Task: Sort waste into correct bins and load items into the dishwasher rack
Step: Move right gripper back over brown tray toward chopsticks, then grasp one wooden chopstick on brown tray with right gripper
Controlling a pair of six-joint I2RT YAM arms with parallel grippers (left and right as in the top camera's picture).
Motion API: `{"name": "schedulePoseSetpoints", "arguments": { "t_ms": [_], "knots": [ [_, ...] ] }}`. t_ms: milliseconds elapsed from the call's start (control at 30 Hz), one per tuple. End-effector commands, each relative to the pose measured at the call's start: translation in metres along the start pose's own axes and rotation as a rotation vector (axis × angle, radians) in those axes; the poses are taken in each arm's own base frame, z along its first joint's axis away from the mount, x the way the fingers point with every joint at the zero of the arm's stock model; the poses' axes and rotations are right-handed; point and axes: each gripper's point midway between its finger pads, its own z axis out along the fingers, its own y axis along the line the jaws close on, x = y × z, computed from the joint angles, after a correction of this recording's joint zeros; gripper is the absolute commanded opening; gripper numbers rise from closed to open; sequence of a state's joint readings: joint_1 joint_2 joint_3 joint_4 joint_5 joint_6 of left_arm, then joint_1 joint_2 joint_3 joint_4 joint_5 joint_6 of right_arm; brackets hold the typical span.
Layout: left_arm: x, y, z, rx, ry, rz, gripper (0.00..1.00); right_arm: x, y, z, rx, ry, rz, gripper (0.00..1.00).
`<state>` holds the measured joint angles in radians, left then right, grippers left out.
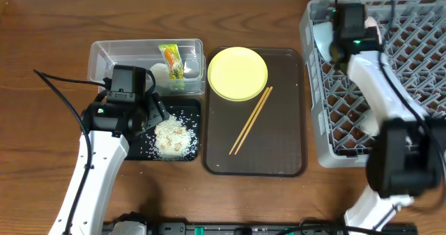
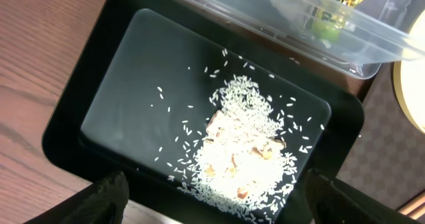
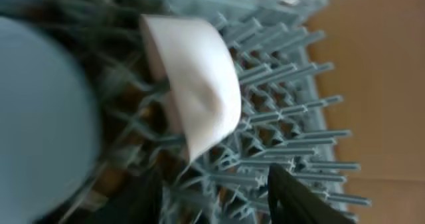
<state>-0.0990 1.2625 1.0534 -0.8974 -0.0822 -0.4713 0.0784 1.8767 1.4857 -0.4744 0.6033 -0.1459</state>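
Observation:
My left gripper is open and empty, high over the black tray, which holds pale rice scraps. The clear tub behind it holds the snack wrapper and white tissue. The yellow plate and wooden chopsticks lie on the brown serving tray. My right gripper is open and empty over the grey rack. A pale pink bowl and a light blue bowl rest on its pegs.
The rack fills the right side of the table. The brown serving tray sits between it and the two bins. The yellow plate's edge shows at the right of the left wrist view. Bare wooden table lies to the left.

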Motion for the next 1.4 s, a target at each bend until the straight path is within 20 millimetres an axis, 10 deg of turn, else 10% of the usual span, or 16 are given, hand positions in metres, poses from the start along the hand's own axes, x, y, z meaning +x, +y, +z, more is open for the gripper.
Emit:
{"name": "schedulePoseSetpoints", "arguments": {
  "t_ms": [0,167,333,600,900,1367],
  "knots": [
    [-0.001,0.004,0.001,-0.019,-0.002,-0.010,0.90,-0.028,0.041,-0.076,-0.418,-0.109,0.135,0.49],
    [-0.001,0.004,0.001,-0.020,-0.002,-0.009,0.91,0.005,0.109,-0.150,-0.819,0.074,0.208,0.47],
    [0.000,0.004,0.001,-0.020,-0.001,-0.009,0.91,0.065,0.166,-0.176,-0.850,0.322,0.157,0.50],
    [0.000,0.004,0.001,-0.020,-0.001,-0.009,0.91,0.147,0.222,-0.167,-0.635,0.501,0.212,0.49],
    [0.000,0.004,0.001,-0.020,-0.001,-0.009,0.91,0.173,0.268,-0.154,-0.569,0.466,0.205,0.44],
    [0.000,0.004,0.001,-0.020,-0.001,-0.009,0.91,0.193,0.271,-0.143,-0.493,0.507,0.202,0.44]
  ]
}}
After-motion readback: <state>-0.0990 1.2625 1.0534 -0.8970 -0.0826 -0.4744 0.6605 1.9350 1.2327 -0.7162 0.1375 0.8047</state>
